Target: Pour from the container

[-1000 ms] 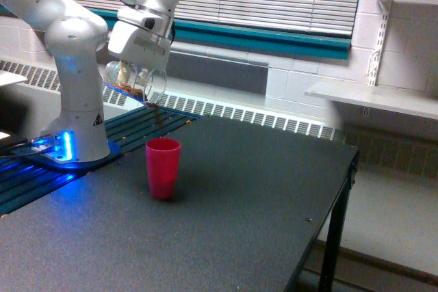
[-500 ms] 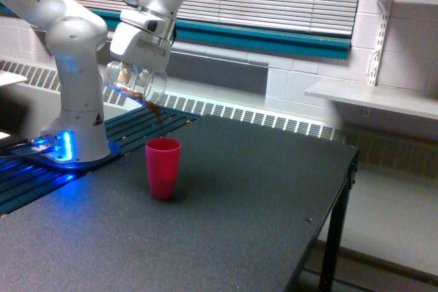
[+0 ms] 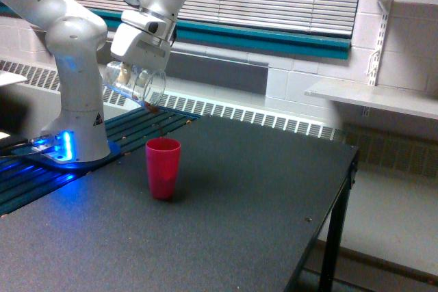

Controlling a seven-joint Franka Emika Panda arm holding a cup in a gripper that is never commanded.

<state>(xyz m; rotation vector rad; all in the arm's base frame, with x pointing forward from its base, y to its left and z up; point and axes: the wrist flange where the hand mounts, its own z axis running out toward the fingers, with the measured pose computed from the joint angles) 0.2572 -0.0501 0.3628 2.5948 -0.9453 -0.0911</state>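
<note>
The clear container (image 3: 137, 83) hangs tipped on its side above the table, its mouth pointing down toward the exterior view's right. My gripper (image 3: 130, 72) is shut on it from above. A last bit of brown granular stuff (image 3: 152, 107) clings at the lip, and a thin trickle falls below it. Directly underneath stands the red cup (image 3: 163, 167), upright on the dark table (image 3: 226, 203).
The arm's white base (image 3: 79, 114) with blue lights stands at the exterior view's left on the table. A radiator grille (image 3: 260, 117) and blinds run along the back wall. The table's edge drops off at the exterior view's right, by a white shelf (image 3: 373, 97).
The container has tilted a little further and most of the brown stuff has left it; the falling stream has thinned to a trickle. The red cup has not moved.
</note>
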